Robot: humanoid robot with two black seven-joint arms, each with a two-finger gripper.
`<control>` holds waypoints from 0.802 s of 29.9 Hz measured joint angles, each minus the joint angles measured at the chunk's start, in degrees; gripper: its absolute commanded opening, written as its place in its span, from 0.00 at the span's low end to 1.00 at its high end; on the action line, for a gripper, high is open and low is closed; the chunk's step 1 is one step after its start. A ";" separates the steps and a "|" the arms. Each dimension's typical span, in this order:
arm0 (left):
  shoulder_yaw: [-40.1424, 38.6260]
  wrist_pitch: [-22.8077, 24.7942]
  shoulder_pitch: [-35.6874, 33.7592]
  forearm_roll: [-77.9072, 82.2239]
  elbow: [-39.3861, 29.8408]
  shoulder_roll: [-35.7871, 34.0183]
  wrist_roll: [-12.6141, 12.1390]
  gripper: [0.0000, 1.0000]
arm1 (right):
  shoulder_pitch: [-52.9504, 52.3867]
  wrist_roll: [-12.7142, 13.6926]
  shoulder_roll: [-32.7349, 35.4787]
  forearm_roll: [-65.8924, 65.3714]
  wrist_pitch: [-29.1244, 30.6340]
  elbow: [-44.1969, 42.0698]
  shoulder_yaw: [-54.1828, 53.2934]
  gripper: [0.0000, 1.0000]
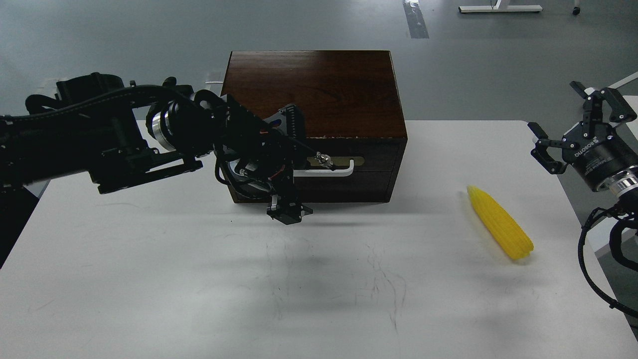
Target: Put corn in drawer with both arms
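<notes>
Lying on table [149,279]: corn [500,222], drawer [349,172] closed.

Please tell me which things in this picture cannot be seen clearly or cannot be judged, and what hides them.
- Head view: the left gripper is a dark tangle before the drawer; whether it grips the white handle cannot be told.
- The drawer's left part is hidden by that arm.
- The drawer's inside is unseen; it looks closed.
- The right gripper is open; its arm is cut off by the right edge.
- The corn: its underside is hidden.
</notes>
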State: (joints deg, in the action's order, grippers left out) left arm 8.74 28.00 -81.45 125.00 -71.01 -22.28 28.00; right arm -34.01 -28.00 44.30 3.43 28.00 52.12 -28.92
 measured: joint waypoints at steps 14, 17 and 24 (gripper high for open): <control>1.18 0.00 0.27 0.00 0.18 0.50 0.00 0.98 | 0.00 0.00 0.00 0.00 0.00 -0.09 -0.01 1.00; 1.18 0.00 0.50 0.00 0.18 0.50 -0.01 0.98 | 0.07 0.00 0.00 0.00 0.00 -0.09 -0.01 1.00; 2.21 0.00 0.59 0.00 -0.18 0.65 -0.02 0.98 | 0.09 0.00 0.53 0.00 0.00 -0.01 -0.01 1.00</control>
State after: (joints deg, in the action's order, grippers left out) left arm 10.95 27.99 -80.86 125.00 -71.20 -21.64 27.98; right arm -33.92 -28.00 44.83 3.43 28.00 52.11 -28.93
